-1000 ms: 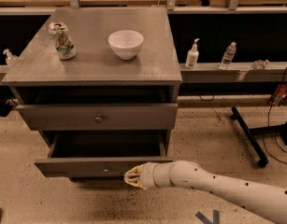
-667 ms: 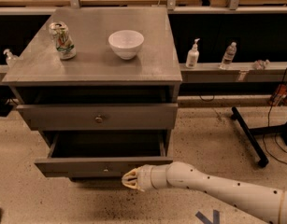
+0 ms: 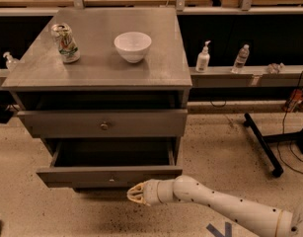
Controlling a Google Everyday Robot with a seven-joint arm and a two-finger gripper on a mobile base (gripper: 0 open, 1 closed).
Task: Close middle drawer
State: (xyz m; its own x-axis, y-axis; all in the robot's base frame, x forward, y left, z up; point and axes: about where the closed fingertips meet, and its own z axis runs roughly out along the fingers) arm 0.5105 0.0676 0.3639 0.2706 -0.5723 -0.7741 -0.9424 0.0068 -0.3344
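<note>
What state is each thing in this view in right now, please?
middle drawer: open, pulled well out.
upper drawer: pulled out slightly.
gripper: low, just in front of the middle drawer's face.
can: upright on the cabinet top.
bowl: upright, looks empty.
pump bottle: upright on the shelf.
water bottle: upright on the shelf.

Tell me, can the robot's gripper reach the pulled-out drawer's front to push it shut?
Probably yes. The gripper hovers just in front of and slightly below the face of the middle drawer, right of its small knob, with nothing between them. A short lift should get it there.
</note>
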